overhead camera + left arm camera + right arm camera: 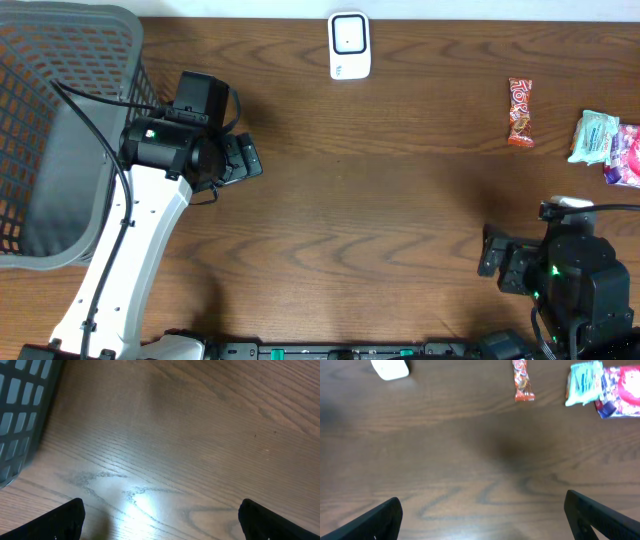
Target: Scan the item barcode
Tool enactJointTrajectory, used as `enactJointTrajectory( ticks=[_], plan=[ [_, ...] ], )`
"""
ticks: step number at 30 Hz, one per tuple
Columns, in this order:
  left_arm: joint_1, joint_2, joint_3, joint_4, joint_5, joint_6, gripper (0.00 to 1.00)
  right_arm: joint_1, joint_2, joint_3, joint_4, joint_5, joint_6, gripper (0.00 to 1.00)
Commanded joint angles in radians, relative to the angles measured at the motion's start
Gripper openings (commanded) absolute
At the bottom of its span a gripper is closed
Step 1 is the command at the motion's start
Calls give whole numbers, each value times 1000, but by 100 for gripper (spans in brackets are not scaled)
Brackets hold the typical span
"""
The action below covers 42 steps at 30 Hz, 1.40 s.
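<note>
A white barcode scanner [349, 45] lies at the back middle of the table; it also shows at the top left of the right wrist view as the scanner [390, 368]. An orange snack bar [520, 111] lies at the right, with a mint green packet [594, 136] and a pink packet [626, 155] beside it. In the right wrist view the bar [523, 380] and packets [600, 385] lie far ahead. My left gripper [245, 158] is open over bare wood near the basket. My right gripper [492, 255] is open at the front right, holding nothing.
A grey plastic basket [60, 130] fills the left end of the table; its wall [20, 410] shows at the left of the left wrist view. Bare wooden table [380, 220] lies between the two arms.
</note>
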<state>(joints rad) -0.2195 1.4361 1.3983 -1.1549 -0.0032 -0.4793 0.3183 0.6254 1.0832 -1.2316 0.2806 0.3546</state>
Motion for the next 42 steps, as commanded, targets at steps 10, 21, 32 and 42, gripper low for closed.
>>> enactJointTrajectory(
  ticks=[10, 21, 32, 42],
  plan=[
    [3, -5, 7, -4, -9, -13, 98, -3, -4, -5, -129, -2, -11, 99],
    [3, -5, 7, -4, -9, -13, 98, -3, -3, -5, -137, -3, -11, 99],
    [3, -5, 7, -4, -9, -13, 98, -3, -5, -5, -137, -2, -12, 99],
    [3, -5, 7, -4, -9, -13, 98, -92, -80, -71, 29, -41, -95, 99]
  ],
)
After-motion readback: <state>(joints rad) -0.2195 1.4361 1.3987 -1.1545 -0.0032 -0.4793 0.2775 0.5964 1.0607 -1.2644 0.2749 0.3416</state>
